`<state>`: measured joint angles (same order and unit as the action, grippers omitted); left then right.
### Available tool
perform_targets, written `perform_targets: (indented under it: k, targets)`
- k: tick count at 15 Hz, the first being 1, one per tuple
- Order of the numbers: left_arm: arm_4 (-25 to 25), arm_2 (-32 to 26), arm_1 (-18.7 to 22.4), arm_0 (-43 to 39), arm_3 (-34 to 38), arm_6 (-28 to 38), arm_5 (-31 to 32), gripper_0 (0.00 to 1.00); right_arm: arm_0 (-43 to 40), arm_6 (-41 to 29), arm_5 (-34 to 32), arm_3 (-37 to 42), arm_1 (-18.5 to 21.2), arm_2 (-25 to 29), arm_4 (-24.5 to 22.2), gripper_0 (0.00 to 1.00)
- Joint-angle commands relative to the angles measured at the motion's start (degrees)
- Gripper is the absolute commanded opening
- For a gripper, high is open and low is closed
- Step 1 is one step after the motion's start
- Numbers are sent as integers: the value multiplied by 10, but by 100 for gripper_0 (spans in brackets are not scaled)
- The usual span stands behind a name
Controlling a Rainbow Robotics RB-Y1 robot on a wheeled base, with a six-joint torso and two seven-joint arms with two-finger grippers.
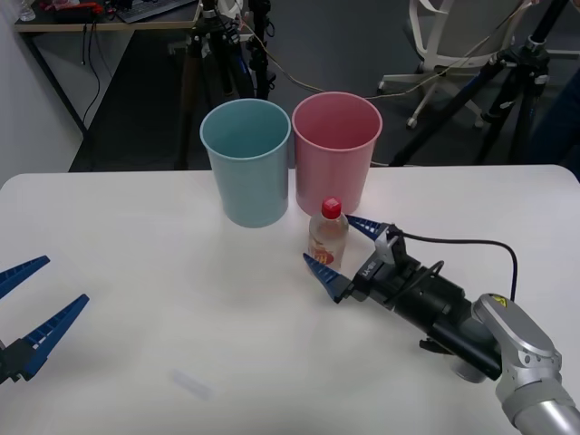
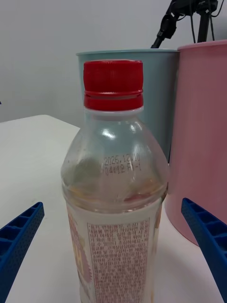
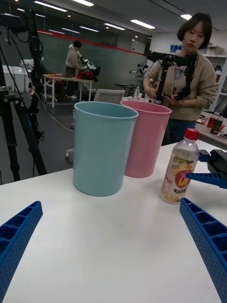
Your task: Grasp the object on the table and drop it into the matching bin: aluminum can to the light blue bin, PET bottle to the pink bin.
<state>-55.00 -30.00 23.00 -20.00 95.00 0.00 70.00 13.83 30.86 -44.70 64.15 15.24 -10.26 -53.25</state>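
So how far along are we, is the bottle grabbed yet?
Not yet. Approach looks nearly done: the right gripper is open with its fingers either side of the PET bottle, which stands upright on the table. Closing, lifting and dropping it into the pink bin remain. The left gripper waits open at the table's left.

The PET bottle (image 1: 327, 239) stood upright on the table (image 1: 136, 299), a small clear bottle with a red screw cap and a yellow-orange label with red letters. It was just in front of the pink bin (image 1: 336, 149), well in from the table's far edge. The pink bin and the light blue bin (image 1: 246, 161) stood upright, side by side, open mouths up, near the far edge.
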Motion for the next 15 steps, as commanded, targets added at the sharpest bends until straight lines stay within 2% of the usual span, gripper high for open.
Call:
perform_targets:
  k: [1, 7, 8, 9, 10, 15]
  targets:
    - [0, 0, 0, 0, 0, 0, 0, 100, 8, 2, 26, 0, -8, -6, 0, 100]
    - [0, 0, 0, 0, 0, 0, 0, 100, 17, 4, 59, 0, -18, -17, -1, 100]
    - [0, 0, 0, 0, 0, 0, 0, 100, 16, 6, 59, 0, -19, -17, -1, 71]
    - [0, 0, 0, 0, 0, 0, 0, 100, 17, 7, 59, 0, -18, -17, -1, 32]
    - [0, 0, 0, 0, 0, 0, 0, 100, 17, 7, 59, 0, -18, -17, 0, 0]
    - [0, 0, 0, 0, 0, 0, 0, 100, 16, 7, 58, 0, -15, -13, 0, 0]
